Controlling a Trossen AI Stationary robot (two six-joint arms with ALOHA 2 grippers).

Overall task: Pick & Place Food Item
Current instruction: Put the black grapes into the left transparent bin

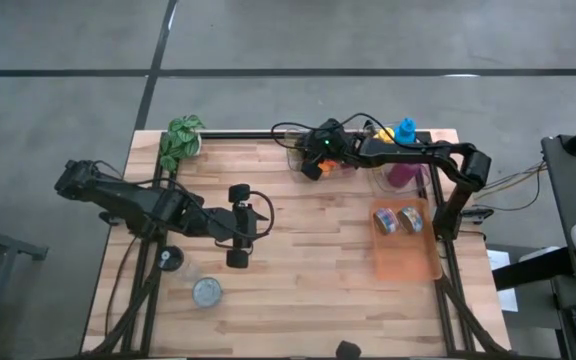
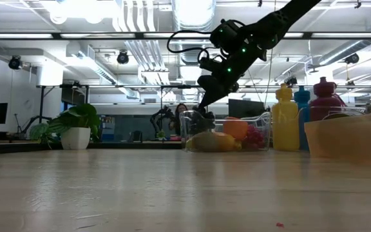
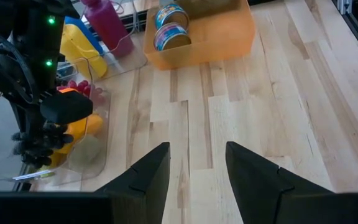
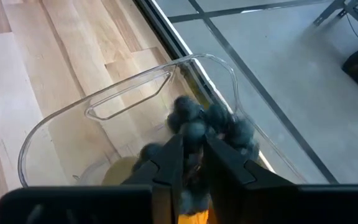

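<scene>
A bunch of dark blue-grey grapes (image 4: 207, 123) sits at the tips of my right gripper (image 4: 194, 163), which is shut on it over the left end of a clear plastic bin (image 4: 126, 99) at the table's far edge. In the low view the bin (image 2: 263, 122) holds a yellow fruit (image 2: 210, 142), an orange one (image 2: 236, 127) and red grapes (image 2: 255, 136). My right gripper (image 2: 197, 117) reaches down to the bin's rim. My left gripper (image 1: 239, 226) hangs open over the table's middle, with nothing between its fingers (image 3: 143, 177). My right gripper pinches the dark grape bunch between its two fingers, with a narrow gap left between them. Most of the bunch (image 4: 188, 127) bulges out past the fingertips (image 4: 173, 158). The fingers slant down from the table's right side. Whether the bunch rests on anything in the bin cannot be told.
An orange tray (image 1: 408, 260) with two cans (image 1: 398, 221) lies at the right. Yellow, blue and magenta bottles (image 1: 404, 150) stand beside the bin at the far right. A potted plant (image 1: 181, 140) is at the far left corner. A round lid (image 1: 206, 291) lies near the left front.
</scene>
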